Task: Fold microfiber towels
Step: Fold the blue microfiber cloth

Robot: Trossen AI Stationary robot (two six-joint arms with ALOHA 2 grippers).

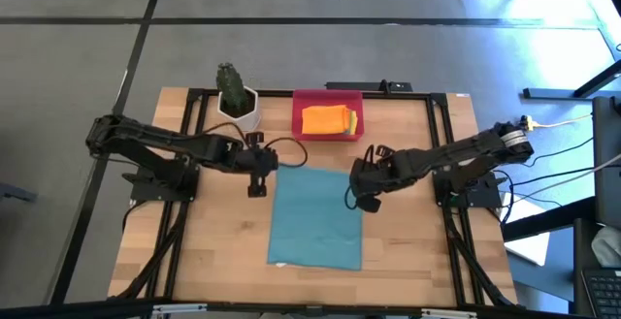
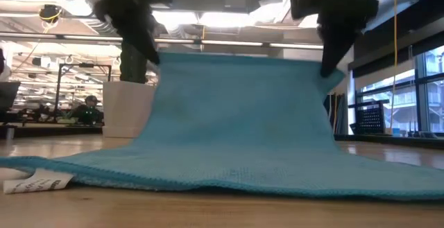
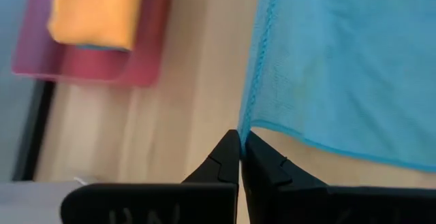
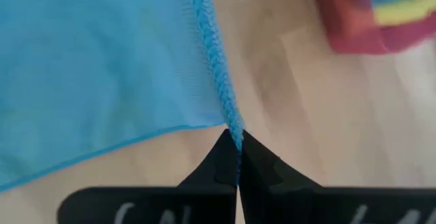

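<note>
The teal-blue towel (image 1: 315, 219) lies spread on the middle of the bench (image 1: 223, 251), its near edge flat toward the bench's front edge, with a white label (image 2: 33, 183) showing at one near corner in the low view. Its far edge is raised off the wood, hanging between the two arms. The left gripper (image 1: 257, 189) pinches the far left corner, its fingers (image 3: 221, 164) pressed together on the hem. The right gripper (image 1: 360, 201) pinches the far right corner in the same way, fingers (image 4: 257, 166) closed on the stitched edge. Beyond the towel, at the bench's back edge, a red tray (image 1: 309, 132) holds folded orange (image 1: 323, 119) and yellow (image 1: 352, 120) towels. A potted cactus (image 1: 236, 96) stands just left of the tray.
</note>
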